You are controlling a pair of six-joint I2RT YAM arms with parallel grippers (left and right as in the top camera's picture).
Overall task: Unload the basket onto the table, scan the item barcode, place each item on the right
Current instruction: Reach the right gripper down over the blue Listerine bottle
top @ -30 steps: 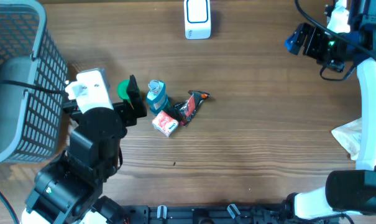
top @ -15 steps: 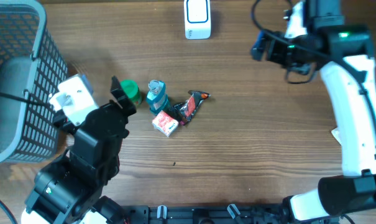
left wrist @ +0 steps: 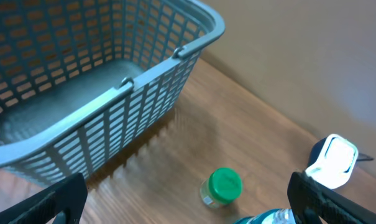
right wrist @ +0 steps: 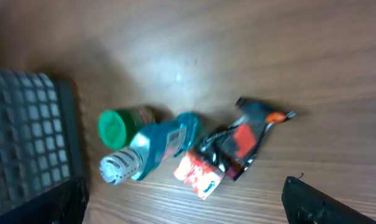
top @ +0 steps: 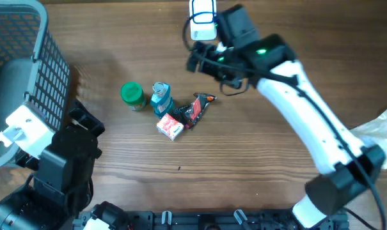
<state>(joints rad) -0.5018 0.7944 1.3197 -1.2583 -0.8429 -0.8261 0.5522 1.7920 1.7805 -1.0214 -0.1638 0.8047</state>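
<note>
Right arm has swung from the right side across to top centre. Left arm has pulled back to the lower-left corner, off the items.

Right gripper [right wrist: 181, 198] hangs above the item cluster, just below the white scanner [top: 203, 19]. Jaws wide, nothing between them. Left gripper [left wrist: 188, 200] also wide and empty, beside the grey mesh basket [top: 27, 76].

Items lie mid-table, well apart from both claws:
- green-capped jar [top: 132, 95], just left of the bottle
- blue bottle [top: 161, 99] standing upright, white cap toward the basket in the right wrist view
- red-and-white box [top: 171, 128], touching the pouch
- black-and-red pouch [top: 197, 109]

No barcode readable on any of them, and the right wrist view is blurred.

Surface is a brown wood-grain tabletop [top: 257, 166]. A crumpled white sheet [top: 380, 131] sits at its right edge. Beyond the table's far edge, the left wrist view shows only plain beige.
</note>
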